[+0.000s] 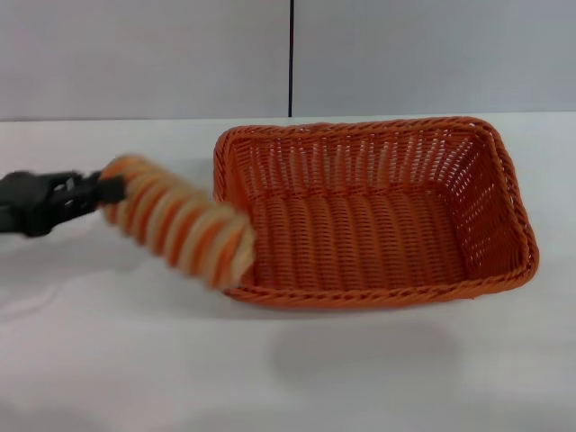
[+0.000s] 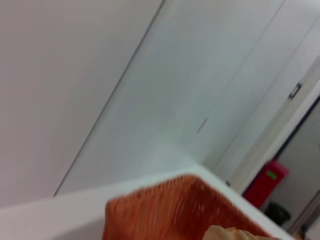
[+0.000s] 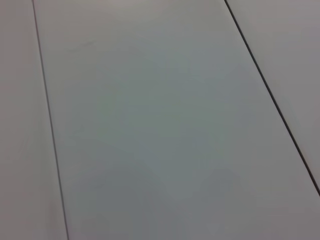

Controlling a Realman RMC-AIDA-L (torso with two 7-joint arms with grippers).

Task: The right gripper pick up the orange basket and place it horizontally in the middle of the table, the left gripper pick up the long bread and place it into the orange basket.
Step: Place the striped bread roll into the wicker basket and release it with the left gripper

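Reaching in from the left of the head view, the left gripper (image 1: 106, 191) has its jaws closed on one end of the long bread (image 1: 178, 221). That striped loaf hangs in the air, tilted down toward the orange basket (image 1: 504, 193), its lower end overlapping the basket's left rim. Farther right, the basket sits lengthwise across the middle of the white desk (image 1: 288, 369). No part of the right gripper shows; its wrist camera sees only pale panels.
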